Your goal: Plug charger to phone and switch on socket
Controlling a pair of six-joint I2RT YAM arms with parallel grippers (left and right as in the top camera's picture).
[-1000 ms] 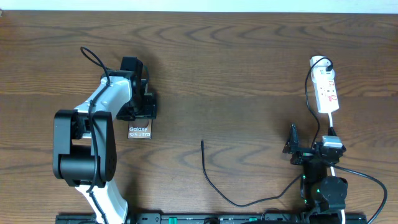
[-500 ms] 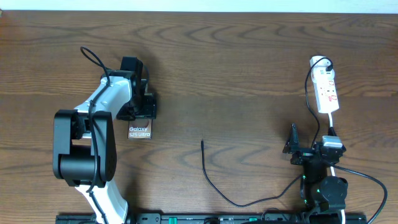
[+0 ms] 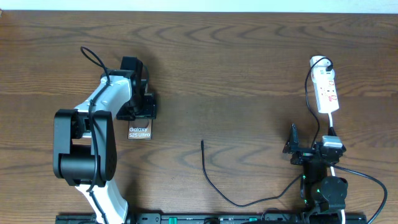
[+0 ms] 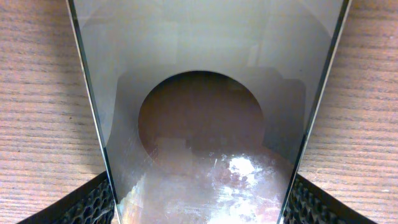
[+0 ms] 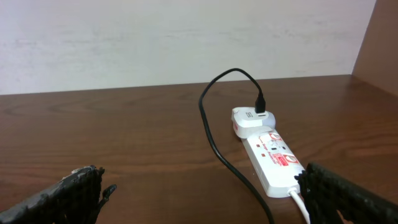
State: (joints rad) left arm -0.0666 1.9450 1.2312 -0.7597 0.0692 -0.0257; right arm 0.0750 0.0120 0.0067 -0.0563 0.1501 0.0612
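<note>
The phone [image 3: 139, 131], grey with white "Galaxy" lettering, lies left of centre. My left gripper [image 3: 141, 113] is over its far end, and in the left wrist view [image 4: 199, 208] both fingers press against the edges of the phone [image 4: 199, 124], shut on it. The charger [image 3: 214, 186] is a thin black cable. Its free tip [image 3: 202, 144] lies on the table apart from the phone, and its other end plugs into a white adapter [image 5: 254, 119] on the socket [image 3: 326, 90]. My right gripper [image 3: 297, 149] is open and empty, with the socket [image 5: 273, 158] ahead of it.
The socket's white cord [image 3: 331, 122] runs back towards the right arm's base [image 3: 323, 186]. The left arm's body [image 3: 84, 149] stands left of the phone. A pale wall [image 5: 186, 37] borders the table's far edge.
</note>
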